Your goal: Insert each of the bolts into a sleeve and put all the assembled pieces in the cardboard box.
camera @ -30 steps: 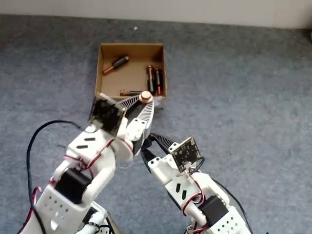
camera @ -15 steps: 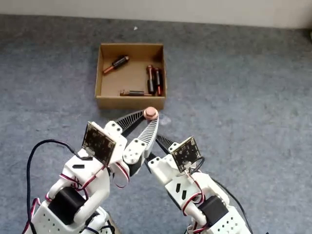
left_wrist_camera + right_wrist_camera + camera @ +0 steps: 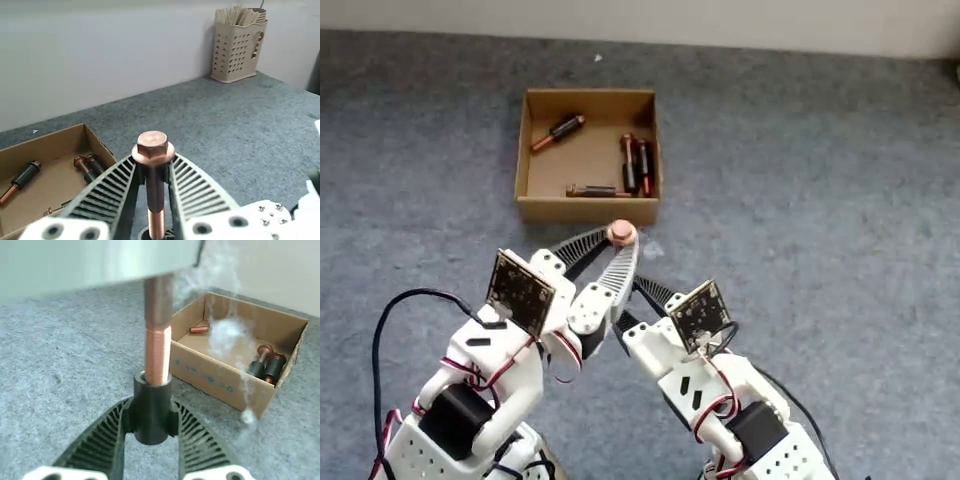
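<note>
Left gripper [image 3: 152,161] clamps bolt [image 3: 155,192] upright — threaded tip inside sleeve [image 3: 149,421] mouth. Right gripper [image 3: 150,410] grips sleeve, near cardboard box [image 3: 538,209].

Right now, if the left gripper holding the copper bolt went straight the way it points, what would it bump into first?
Probably the open brown cardboard box, at the corner nearest it. The left gripper aims there in the high view, but height is unclear, so it might pass over the rim.
</note>
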